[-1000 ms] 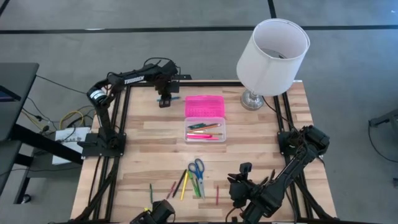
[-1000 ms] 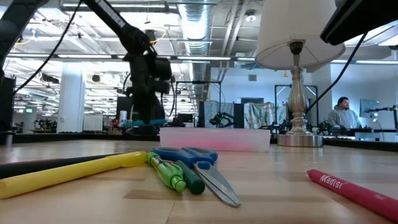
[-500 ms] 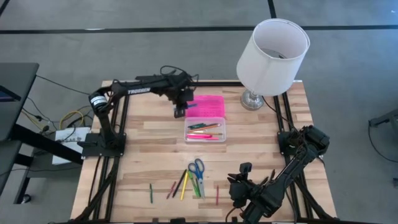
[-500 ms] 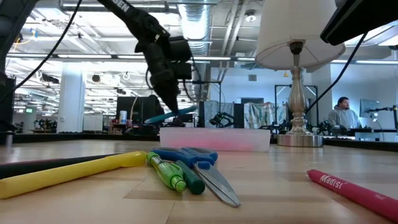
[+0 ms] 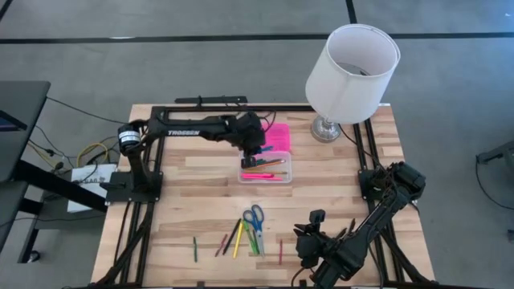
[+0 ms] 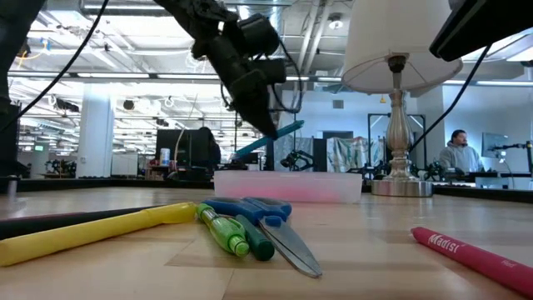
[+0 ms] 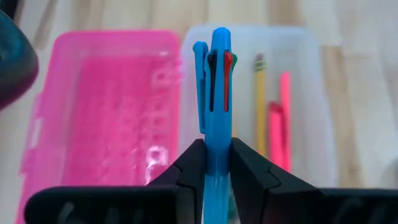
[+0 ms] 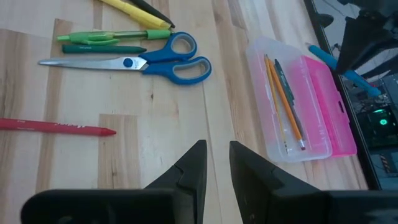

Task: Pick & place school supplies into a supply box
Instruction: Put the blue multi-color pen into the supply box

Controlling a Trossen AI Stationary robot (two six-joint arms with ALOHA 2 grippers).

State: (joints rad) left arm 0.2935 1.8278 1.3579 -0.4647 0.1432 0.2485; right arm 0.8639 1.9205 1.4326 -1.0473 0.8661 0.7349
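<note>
Left pincer (image 7: 216, 163) hangs over the supply box (image 5: 265, 157), clenched on a blue pen (image 7: 214, 93) above the clear base beside the pink lid (image 7: 106, 106). Right pincer (image 8: 216, 163), slightly parted and grasping nothing, waits near the scissors (image 8: 134, 62) and loose pens on the bench (image 5: 185, 205), well apart from the box.

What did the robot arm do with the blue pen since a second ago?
The left hand, shut on the blue pen, carried it from the table's far edge to just above the clear box beside its pink lid. The right hand, the scissors and the loose pens stayed put.
</note>
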